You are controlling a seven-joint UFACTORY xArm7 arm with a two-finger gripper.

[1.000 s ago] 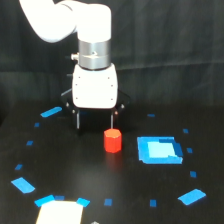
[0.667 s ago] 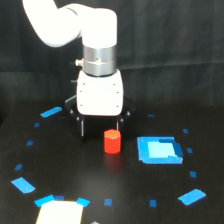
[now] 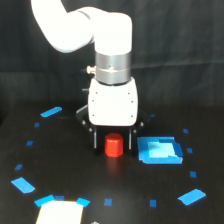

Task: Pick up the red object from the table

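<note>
The white arm's tool [image 3: 112, 140] stands with its two dark fingers [image 3: 94, 140] spread wide, straddling the small red cylinder [image 3: 114, 145]. The cylinder rests upright on the black matte tabletop [image 3: 70, 170], near its middle, just beside a blue square patch [image 3: 159, 150].

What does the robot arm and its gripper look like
The arm is glossy white with rounded links and a silver metal ring at the wrist. Below sits a boxy white gripper housing with two thin dark fingers. No cables or markings can be made out.
</note>
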